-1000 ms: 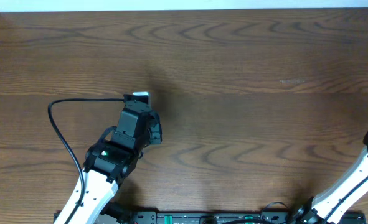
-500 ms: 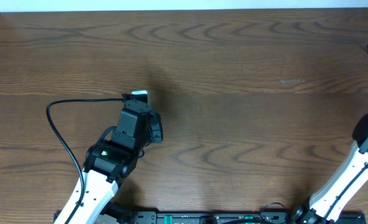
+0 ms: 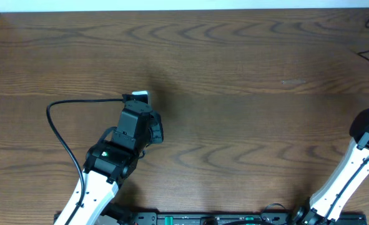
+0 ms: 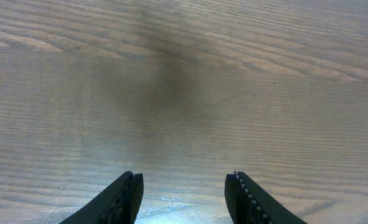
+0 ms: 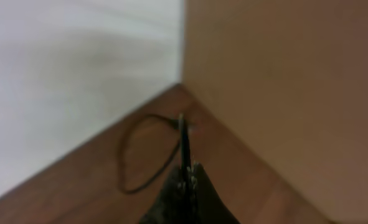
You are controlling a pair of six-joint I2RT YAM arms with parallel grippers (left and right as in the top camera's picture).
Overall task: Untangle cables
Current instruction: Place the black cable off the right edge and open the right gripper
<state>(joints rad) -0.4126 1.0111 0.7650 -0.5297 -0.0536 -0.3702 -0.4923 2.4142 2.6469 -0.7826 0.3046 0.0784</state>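
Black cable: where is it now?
Black cable lies at the far right edge of the table overhead, pinched in the right gripper near the corner.

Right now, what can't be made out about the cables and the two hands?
- White cable: in no view.
- Black cable: blurred in the right wrist view; the overhead view's right edge cuts it off.
- Right hand: beyond the overhead view's right edge.
- Left hand: in the overhead view, hidden under the left arm.
- Black cord: both ends vanish beneath that arm.
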